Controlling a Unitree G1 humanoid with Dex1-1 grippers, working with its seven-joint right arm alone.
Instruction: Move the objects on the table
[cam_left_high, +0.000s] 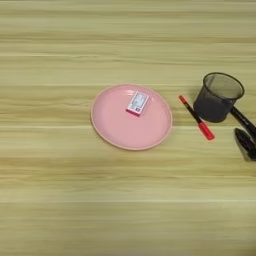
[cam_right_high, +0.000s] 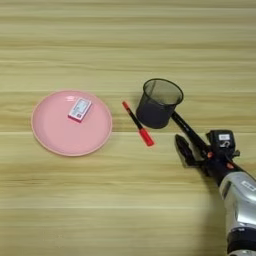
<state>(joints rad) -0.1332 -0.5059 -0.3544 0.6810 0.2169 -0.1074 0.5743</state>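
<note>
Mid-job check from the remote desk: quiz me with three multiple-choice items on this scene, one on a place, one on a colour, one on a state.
1. Where does the small white box lie?
A. On the pink plate
B. Inside the black mesh cup
C. On the bare table

2. What colour is the pen's cap?
A. Blue
B. Red
C. Green

3. What is the state of the right hand?
A. Shut on the pen
B. Shut on the box
C. Open, holding nothing

Key:
1 A, the box rests in the plate's upper part.
2 B, the thick end nearest the camera is red.
3 C, its two black fingers stand spread beside the cup, one finger reaching its base, with nothing between them.
</note>
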